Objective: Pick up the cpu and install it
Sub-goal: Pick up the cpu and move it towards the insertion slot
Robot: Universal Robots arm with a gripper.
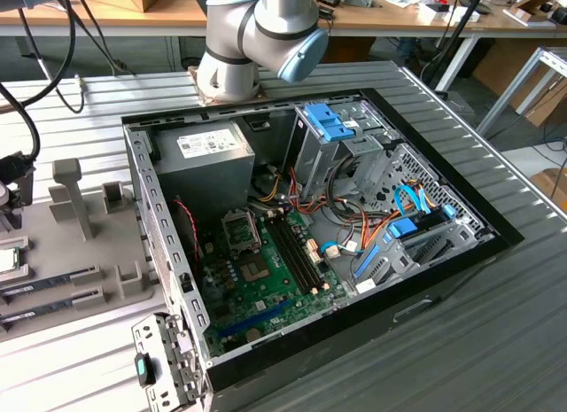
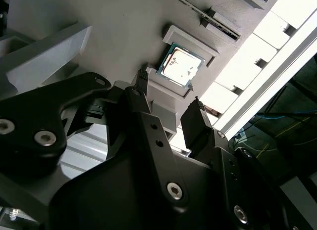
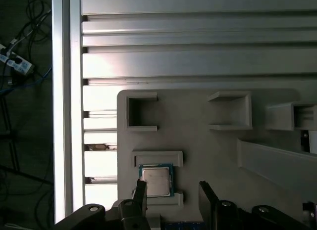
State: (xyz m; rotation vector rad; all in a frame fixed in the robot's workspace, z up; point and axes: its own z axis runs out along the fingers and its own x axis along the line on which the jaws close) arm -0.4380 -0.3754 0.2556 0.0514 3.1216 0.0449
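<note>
cpu [image 3: 157, 181] is a small flat square with a pale silvery metal lid, a narrow green board edge showing around that lid, and faint print on top that is too small to make out. It lies face up in a shallow recess of a grey holder plate [image 3: 208, 141], seated between two low raised brackets that touch opposite sides of it. In the second wrist view the same chip [image 2: 181, 67] catches the light and looks almost white, with its green rim plain along the edges. The hand [image 3: 173, 193] hangs just above it with its two black fingers [image 3: 140, 190] spread well apart and nothing held between them; one finger overlaps an edge of the chip and the other stands clear beyond the opposite side. The plate rests on a ribbed metal table [image 3: 198, 62]. In the exterior view the plate [image 1: 89, 252] lies at nine o'clock from an open computer case [image 1: 443, 279], whose green motherboard [image 1: 266, 292] sits toward seven o'clock inside it.
</note>
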